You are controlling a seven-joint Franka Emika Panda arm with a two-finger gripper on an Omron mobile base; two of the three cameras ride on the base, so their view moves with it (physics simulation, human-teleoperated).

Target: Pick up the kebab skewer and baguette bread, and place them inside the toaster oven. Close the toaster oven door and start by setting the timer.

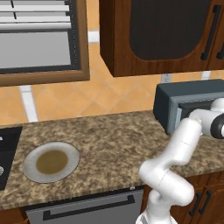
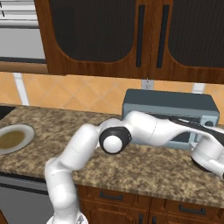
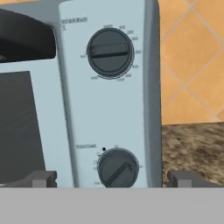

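Standing at the right end of the granite counter (image 1: 113,140) in the left base view, against the tiled wall, the toaster oven (image 1: 183,105) is a dark blue-grey box with a lighter grey front. The white arm rises from the lower right and bends across that front, so its far end covers part of the oven's face near the picture's right edge. Toward the counter's left end, near its front edge and well apart from the oven, lies a round plate (image 1: 30,168) with a brownish centre.

In the right base view the oven (image 2: 166,103) sits at the back of the counter below the dark wooden wall cabinet (image 2: 131,39). The arm stretches from the lower left across the oven's front, hiding most of the toaster oven door (image 2: 183,139); the plate (image 2: 27,131) shows at the left edge.

In the hand view the gripper (image 3: 112,179) faces the oven's pale control panel at close range, fingertips (image 3: 41,178) spread to their widest with nothing between them. An upper dial (image 3: 110,52) and a lower dial (image 3: 117,168) sit on the panel; the lower dial lies between the two tips, just above them. The door's dark window (image 3: 17,127) lies to the left of the panel.
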